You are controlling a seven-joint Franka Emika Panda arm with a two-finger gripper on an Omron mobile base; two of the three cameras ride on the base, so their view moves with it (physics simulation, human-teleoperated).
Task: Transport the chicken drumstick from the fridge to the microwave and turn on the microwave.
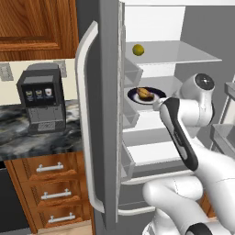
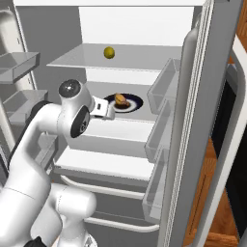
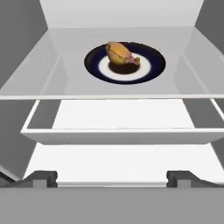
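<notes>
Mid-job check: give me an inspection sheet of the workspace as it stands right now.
Surface: fridge open; glass shelf carries the plate.
Job's things: chicken drumstick lies on the dark-rimmed plate, untouched; microwave nothing seen.
Clutter: yellow ball on the shelf above.
Grippers: gripper open, level with the shelf front, short of the plate, holding nothing.
Cables: nothing seen.
Surroundings: coffee machine on the marble counter, wooden drawers below.

Wood upper cabinet (image 1: 36,23), marble counter (image 1: 27,133), wood drawers (image 1: 50,193), cream wall (image 1: 9,94).
</notes>
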